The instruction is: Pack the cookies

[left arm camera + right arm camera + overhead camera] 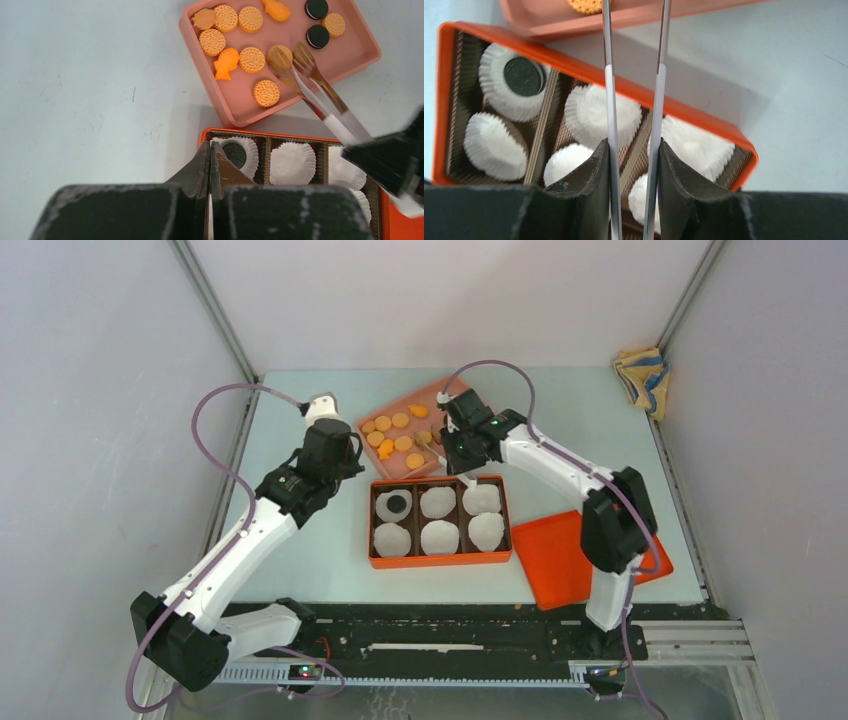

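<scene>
cookies (251,59) are mostly ridged orange rounds, a few black.

The right gripper (634,150) and its tongs (610,100) are reaching across the box's (440,560) far edge into the pink tray (350,50), blocking its right half; bare table (75,75) is stretching free on the left.

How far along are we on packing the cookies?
Done: one black cookie sits in a paper cup of the orange box. In hand: the right gripper holds tongs over a round cookie in the pink tray. To do: five cups are empty, and about a dozen cookies lie in the tray.
</scene>
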Available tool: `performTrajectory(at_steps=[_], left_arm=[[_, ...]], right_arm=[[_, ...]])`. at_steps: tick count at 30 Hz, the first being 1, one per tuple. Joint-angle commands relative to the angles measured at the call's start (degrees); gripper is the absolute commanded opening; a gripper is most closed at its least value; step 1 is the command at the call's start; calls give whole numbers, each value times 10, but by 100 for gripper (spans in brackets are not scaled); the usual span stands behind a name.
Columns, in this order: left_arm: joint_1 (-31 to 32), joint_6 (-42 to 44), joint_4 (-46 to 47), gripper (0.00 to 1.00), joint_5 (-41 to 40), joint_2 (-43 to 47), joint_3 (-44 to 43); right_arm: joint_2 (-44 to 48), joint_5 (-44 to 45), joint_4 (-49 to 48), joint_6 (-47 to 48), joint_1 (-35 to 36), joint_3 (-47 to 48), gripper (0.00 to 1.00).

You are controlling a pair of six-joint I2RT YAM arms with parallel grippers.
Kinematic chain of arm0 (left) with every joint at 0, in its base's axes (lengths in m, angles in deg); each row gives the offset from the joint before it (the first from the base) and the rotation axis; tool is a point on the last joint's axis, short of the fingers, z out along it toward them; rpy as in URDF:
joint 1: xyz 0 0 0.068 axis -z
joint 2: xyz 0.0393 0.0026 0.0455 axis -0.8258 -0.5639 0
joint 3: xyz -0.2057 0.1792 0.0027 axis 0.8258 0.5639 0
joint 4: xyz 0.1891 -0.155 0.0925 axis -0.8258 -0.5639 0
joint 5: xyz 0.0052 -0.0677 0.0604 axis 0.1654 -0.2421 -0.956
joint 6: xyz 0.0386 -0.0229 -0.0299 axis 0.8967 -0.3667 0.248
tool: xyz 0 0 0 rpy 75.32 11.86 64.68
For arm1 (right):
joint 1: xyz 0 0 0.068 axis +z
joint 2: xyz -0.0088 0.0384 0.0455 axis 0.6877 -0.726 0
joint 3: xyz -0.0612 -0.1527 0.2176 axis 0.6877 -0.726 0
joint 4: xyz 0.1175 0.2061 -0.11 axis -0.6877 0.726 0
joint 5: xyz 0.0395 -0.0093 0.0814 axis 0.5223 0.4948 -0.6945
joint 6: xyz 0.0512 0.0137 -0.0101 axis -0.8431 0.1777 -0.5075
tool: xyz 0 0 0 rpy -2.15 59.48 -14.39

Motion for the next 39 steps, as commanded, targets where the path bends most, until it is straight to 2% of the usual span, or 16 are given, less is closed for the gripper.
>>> performTrajectory(at_steps=[1, 8, 11, 15, 19, 31, 39], left_arm=[[-6, -9, 16, 1, 2, 15, 1], [-21, -16, 7, 1, 1, 9, -8], [-42, -25, -8, 1, -1, 4, -24], [-88, -42, -23, 0, 46, -2, -38], [-96, -49, -16, 0, 72, 3, -27], [-96, -53, -11, 0, 87, 17, -5], [-96, -48, -15, 1, 83, 20, -2]], right_arm=[[141, -3, -21, 0, 14, -24, 5], [240, -22, 23, 8, 62, -72, 3], [270, -36, 41, 7, 108, -95, 2], [289, -36, 70, -8, 189, -124, 2], [292, -33, 82, -32, 238, -158, 1], [267, -23, 59, -47, 257, -189, 2], [256, -14, 74, -57, 257, -187, 43]])
